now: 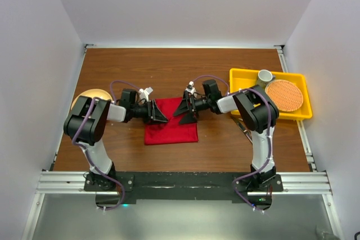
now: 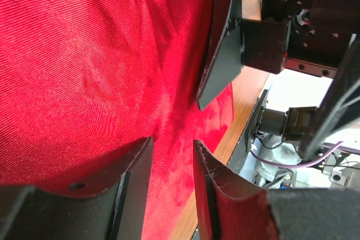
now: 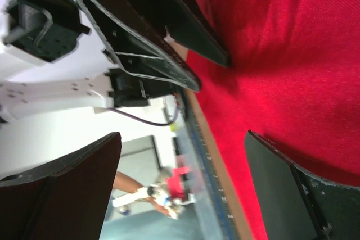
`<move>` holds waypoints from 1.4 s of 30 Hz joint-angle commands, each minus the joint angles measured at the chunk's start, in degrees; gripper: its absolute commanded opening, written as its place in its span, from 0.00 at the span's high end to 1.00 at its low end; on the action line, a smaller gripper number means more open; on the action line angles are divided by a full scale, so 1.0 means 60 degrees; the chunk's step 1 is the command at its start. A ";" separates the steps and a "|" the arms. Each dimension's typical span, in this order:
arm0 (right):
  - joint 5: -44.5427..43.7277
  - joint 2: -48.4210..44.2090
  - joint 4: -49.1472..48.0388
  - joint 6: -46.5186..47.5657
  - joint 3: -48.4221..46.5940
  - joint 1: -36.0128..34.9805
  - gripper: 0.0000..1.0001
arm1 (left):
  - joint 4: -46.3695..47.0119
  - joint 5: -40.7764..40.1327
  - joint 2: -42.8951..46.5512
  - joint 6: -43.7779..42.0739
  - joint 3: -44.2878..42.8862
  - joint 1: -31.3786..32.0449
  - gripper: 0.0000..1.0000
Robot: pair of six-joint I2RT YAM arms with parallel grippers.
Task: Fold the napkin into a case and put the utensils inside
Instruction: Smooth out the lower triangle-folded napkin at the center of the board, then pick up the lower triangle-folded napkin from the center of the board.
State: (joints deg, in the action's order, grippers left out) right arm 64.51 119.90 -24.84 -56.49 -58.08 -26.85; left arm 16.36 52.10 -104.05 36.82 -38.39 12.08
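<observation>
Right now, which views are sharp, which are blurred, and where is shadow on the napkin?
Top external: evenly lit, sharp, no glare on the napkin. Left wrist: weave crisp, dark shadow on it just above the left end effector, room beyond washed out. Right wrist: background at lower left blurred, shadow beside the left end effector.

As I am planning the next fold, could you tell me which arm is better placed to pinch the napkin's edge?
Probably the right. The right gripper has its jaws wide open above the middle of the napkin; the left gripper has jaws nearly together over flat cloth and must widen first.
</observation>
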 commanded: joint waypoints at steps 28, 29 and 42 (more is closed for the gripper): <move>-0.3848 -0.1559 0.9332 0.8888 -0.7847 0.0973 0.02 | -0.3379 -0.4422 0.5598 -0.8250 -0.3311 -0.0152 0.00; -0.3519 -0.0757 0.9804 0.8873 -0.8172 0.1105 0.02 | -0.3908 -0.4057 0.5420 -0.8043 -0.3574 -0.0225 0.00; -0.3560 0.1401 1.0615 0.7834 -0.7589 0.1809 0.10 | -0.3430 -0.2077 0.3764 -0.5068 -0.2815 -0.0694 0.19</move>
State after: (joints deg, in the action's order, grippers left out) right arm 42.98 128.16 39.33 -6.26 -102.45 -15.29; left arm -5.52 34.28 -79.31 0.75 -55.37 9.04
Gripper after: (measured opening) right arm 0.938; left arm 0.871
